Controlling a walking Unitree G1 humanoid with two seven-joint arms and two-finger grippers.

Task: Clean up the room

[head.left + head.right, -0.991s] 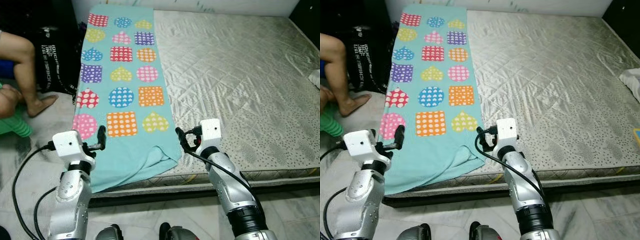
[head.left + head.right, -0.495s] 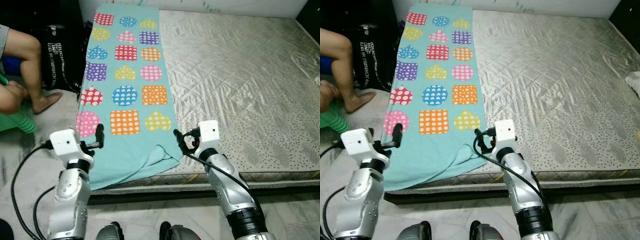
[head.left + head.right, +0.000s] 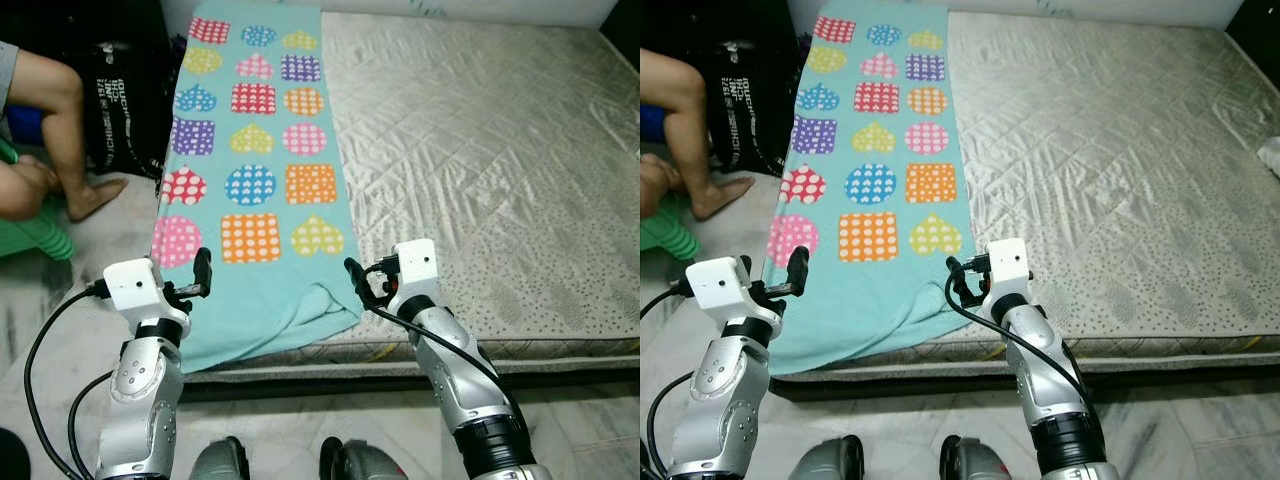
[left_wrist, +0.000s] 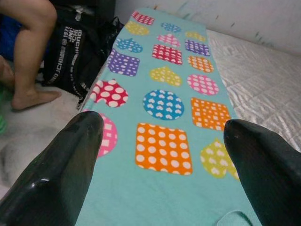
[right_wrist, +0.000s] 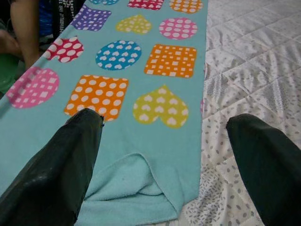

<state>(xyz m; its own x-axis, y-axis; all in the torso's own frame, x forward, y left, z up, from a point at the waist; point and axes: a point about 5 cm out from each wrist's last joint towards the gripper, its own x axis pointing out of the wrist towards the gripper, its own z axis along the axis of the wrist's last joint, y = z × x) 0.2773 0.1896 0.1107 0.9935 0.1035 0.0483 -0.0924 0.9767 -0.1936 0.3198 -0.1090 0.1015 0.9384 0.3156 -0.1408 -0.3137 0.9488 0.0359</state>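
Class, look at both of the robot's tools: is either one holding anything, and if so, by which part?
Nothing is held. The left tool and right tool both hover open over the near end of the teal blanket.

A turquoise blanket point(image 3: 262, 190) with coloured hearts, squares and circles lies flat along one side of the mattress point(image 3: 480, 170). Its near end hangs over the mattress edge, with one corner folded up, between the left end effector point(image 3: 203, 272) and the right end effector point(image 3: 355, 282).

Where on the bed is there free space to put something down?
The mattress is bare from the blanket to the white cloth near its far right edge. The blanket covers the left strip; both open grippers, left gripper and right gripper, crowd its near corners.
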